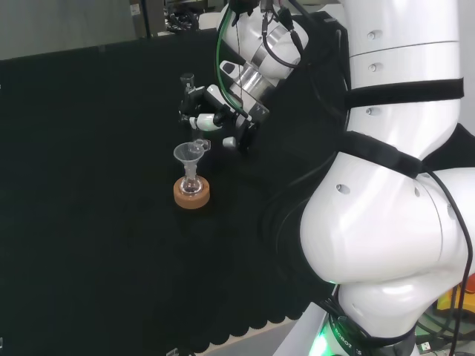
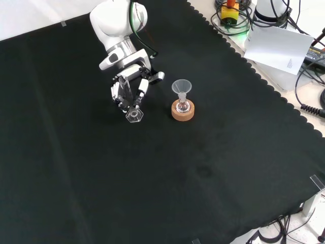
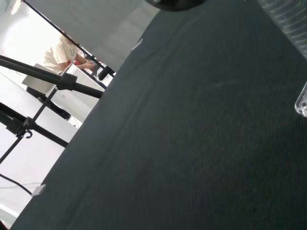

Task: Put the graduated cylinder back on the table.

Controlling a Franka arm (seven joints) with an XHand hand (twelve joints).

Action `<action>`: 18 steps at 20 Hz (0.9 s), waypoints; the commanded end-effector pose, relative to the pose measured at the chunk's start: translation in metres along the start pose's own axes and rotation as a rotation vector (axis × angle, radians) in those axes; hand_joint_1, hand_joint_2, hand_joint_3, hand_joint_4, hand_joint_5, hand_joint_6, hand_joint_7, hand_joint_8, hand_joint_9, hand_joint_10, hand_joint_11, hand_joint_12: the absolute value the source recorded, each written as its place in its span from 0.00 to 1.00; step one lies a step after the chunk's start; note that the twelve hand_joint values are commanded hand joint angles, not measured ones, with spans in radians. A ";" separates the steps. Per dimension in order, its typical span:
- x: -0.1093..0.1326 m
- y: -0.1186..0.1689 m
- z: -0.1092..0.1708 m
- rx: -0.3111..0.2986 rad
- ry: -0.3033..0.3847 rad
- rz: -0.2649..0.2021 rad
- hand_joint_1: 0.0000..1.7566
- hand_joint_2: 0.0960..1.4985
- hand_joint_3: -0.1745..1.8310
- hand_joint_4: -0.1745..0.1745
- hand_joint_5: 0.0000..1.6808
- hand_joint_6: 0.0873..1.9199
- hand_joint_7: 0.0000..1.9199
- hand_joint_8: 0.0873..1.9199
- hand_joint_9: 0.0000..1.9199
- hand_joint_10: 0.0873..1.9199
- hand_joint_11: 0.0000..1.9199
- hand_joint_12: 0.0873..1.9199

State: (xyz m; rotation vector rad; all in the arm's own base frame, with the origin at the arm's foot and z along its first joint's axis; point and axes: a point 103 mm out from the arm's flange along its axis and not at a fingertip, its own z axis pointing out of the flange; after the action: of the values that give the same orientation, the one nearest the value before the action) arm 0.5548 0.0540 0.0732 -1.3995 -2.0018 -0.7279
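Head view looks over arm; front view opposite; both share cork stand (image 1: 191,194)

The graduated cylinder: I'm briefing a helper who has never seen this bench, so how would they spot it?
On the black cloth, find the white arm's hand. The graduated cylinder is the clear tube its fingers are curled round. Unlike the neighbouring funnel, which sits in a flask on a cork ring, it has a flat angular foot.
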 end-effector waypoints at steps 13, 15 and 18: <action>-0.008 -0.012 -0.004 0.068 0.015 0.040 0.65 0.70 0.07 0.23 0.57 0.44 0.46 0.28 0.65 0.00 0.50 0.49; -0.009 -0.012 -0.005 0.075 0.013 0.043 0.64 0.69 0.02 0.34 0.55 0.35 0.44 0.27 0.63 0.00 0.46 0.51; -0.010 -0.014 -0.010 0.078 0.006 0.040 0.62 0.68 0.00 0.38 0.54 0.30 0.43 0.26 0.60 0.00 0.43 0.54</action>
State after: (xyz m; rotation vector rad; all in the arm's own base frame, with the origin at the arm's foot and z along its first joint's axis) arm 0.5465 0.0417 0.0691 -1.3850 -1.9666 -0.6369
